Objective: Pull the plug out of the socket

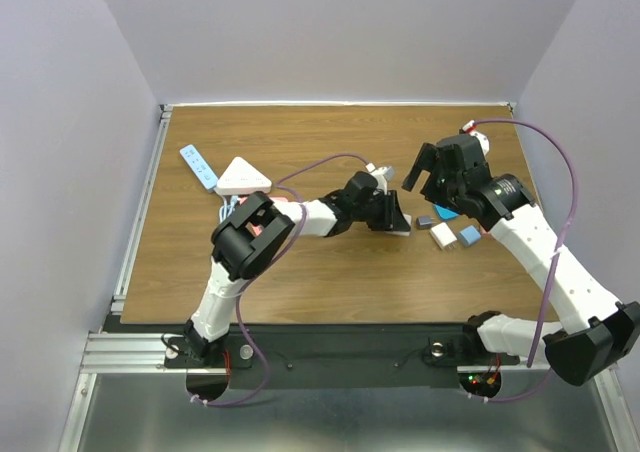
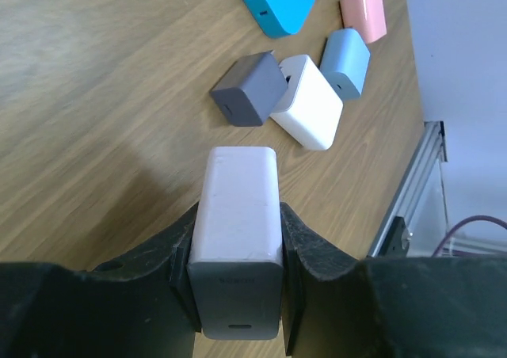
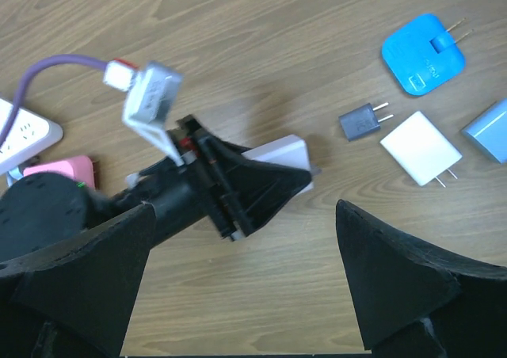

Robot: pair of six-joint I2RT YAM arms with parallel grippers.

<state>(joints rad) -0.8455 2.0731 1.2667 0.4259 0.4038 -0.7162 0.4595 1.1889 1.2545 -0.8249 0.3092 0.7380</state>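
My left gripper [image 1: 397,216] [image 2: 239,215] is shut on a white plug [image 2: 238,203] [image 3: 287,154] with a grey end face. It holds the plug low over the wooden table, right of the middle. The white triangular socket [image 1: 243,177] [image 3: 20,128] lies well to the left, apart from this plug. A pink plug [image 3: 59,172] sits close beside the socket; whether it is plugged in is hard to tell. My right gripper [image 1: 432,172] [image 3: 245,215] hangs above the left gripper, open wide, with nothing between its fingers.
Loose chargers lie just right of the held plug: a blue one [image 3: 420,53] [image 2: 273,1], a small grey one [image 3: 360,122] [image 2: 247,89], a white one [image 3: 420,146] [image 2: 307,100], a light blue one [image 2: 346,61] and a pink one [image 2: 364,13]. A white-and-blue bar [image 1: 198,166] lies far left.
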